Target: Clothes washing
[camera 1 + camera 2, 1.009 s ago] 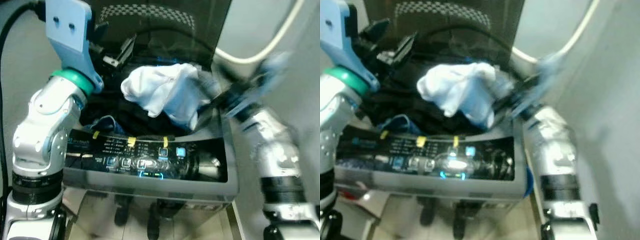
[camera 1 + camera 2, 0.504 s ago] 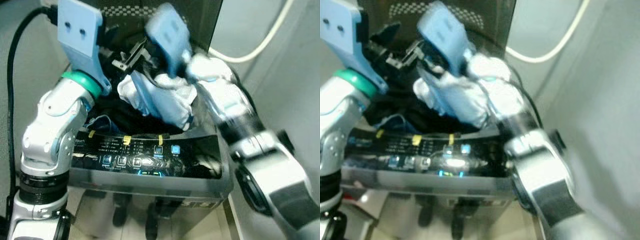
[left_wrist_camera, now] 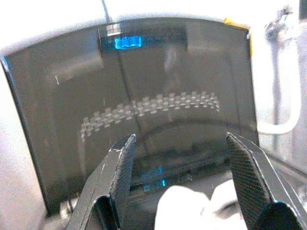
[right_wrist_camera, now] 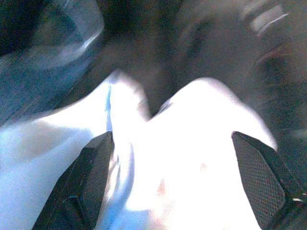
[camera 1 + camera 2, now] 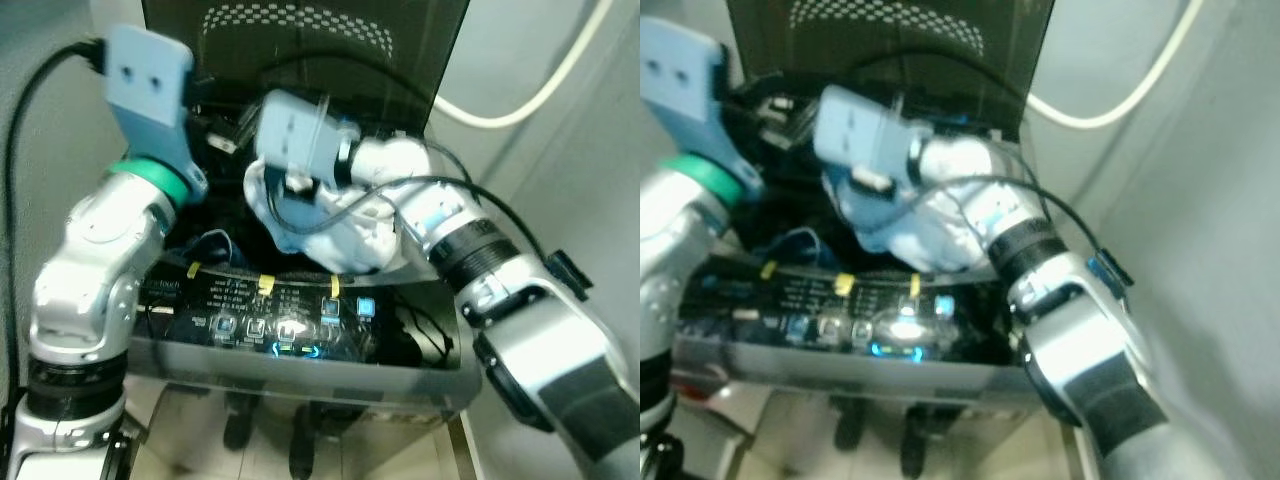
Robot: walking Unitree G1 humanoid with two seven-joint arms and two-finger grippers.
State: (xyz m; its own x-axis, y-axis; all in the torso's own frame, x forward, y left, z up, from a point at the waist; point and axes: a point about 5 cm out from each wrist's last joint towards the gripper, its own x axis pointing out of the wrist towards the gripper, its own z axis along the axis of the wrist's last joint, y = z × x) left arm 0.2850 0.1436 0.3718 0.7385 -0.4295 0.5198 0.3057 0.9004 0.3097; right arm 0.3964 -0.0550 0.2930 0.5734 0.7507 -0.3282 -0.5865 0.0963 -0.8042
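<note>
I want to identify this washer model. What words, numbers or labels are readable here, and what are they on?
None can be read for certain.
Control panel: rows of pale print and lit blue icons, too small and blurred.
Left end of that panel: a pale word, blurred.
Yellow tape tabs on the panel: no writing visible.
Raised lid: a dotted pattern and blue reflections, no text.
</note>
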